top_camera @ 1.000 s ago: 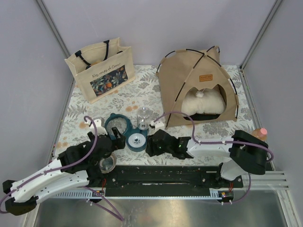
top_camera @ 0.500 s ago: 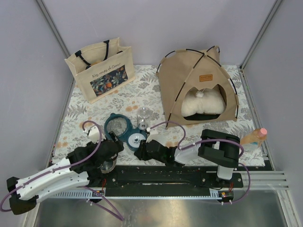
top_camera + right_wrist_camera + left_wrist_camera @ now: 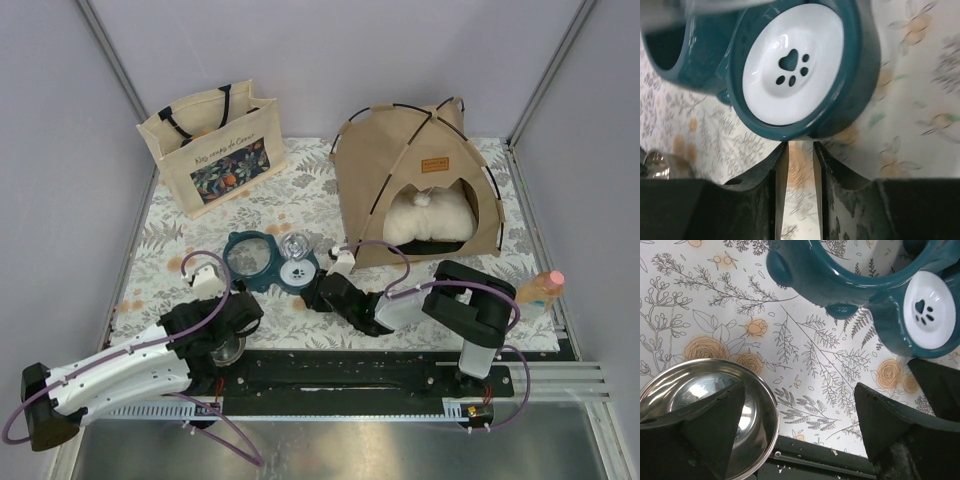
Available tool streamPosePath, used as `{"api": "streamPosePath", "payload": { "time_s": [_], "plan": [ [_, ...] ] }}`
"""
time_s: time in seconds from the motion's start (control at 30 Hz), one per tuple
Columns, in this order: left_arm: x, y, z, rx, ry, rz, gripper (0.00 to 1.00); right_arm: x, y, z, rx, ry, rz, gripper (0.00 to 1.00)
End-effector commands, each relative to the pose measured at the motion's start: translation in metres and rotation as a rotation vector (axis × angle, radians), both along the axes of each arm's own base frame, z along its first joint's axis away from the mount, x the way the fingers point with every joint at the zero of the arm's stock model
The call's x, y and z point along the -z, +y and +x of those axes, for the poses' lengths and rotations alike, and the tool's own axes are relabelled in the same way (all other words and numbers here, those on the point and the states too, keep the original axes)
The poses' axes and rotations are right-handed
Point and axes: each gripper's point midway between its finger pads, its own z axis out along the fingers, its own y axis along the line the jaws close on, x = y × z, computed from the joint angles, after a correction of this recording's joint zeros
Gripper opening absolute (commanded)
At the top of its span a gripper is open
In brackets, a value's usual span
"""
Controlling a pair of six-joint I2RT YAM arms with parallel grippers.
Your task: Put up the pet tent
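Pet tent [image 3: 400, 170] upright at far right of tabletop [image 3: 300, 200], cream pillow [image 3: 430, 215] inside doorway. Right end effector [image 3: 312, 292] sits front-left of the tent, apart from it, at the teal feeder [image 3: 270, 265]; jaws nearly closed, thin slit, holding nothing. Left end effector [image 3: 797, 395] well apart from the tent, jaws wide, empty, 1 finger over steel bowl [image 3: 700, 385].

Floral-print table [image 3: 310, 200], tote bag [image 3: 212, 150] at 10 o'clock, pet tent [image 3: 400, 180] at 1, teal feeder [image 3: 262, 265] near centre, steel bowl [image 3: 690, 385] at 7, bottle [image 3: 540, 290] at 4.
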Motion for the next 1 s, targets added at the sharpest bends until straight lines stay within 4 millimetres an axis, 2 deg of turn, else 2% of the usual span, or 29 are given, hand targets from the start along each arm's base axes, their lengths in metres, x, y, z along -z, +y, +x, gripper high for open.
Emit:
{"api": "streamPosePath", "payload": {
  "time_s": [0.0, 0.23, 0.47, 0.53, 0.7, 0.8, 0.97],
  "plan": [
    [0.007, -0.007, 0.006, 0.008, 0.007, -0.014, 0.92, 0.001, -0.022, 0.020, 0.047, -0.007, -0.067, 0.36],
    [0.018, -0.007, 0.006, 0.010, 0.047, 0.007, 0.92, -0.019, -0.012, 0.015, -0.017, -0.023, -0.027, 0.42],
    [0.027, -0.006, 0.007, -0.025, 0.074, 0.009, 0.89, -0.035, -0.023, 0.009, -0.030, -0.038, -0.023, 0.47],
    [0.031, -0.008, 0.009, -0.027, 0.076, -0.002, 0.81, -0.042, -0.027, 0.007, -0.031, -0.045, -0.020, 0.47],
    [0.039, -0.012, 0.011, -0.018, 0.106, -0.012, 0.54, -0.062, -0.041, 0.003, -0.022, -0.065, -0.024, 0.48],
    [0.042, -0.011, 0.010, -0.016, 0.123, -0.001, 0.47, -0.079, -0.048, 0.003, -0.010, -0.094, -0.009, 0.50],
    [0.042, -0.011, 0.011, 0.000, 0.131, 0.026, 0.26, -0.099, -0.059, 0.003, 0.007, -0.127, 0.003, 0.52]
  ]
}}
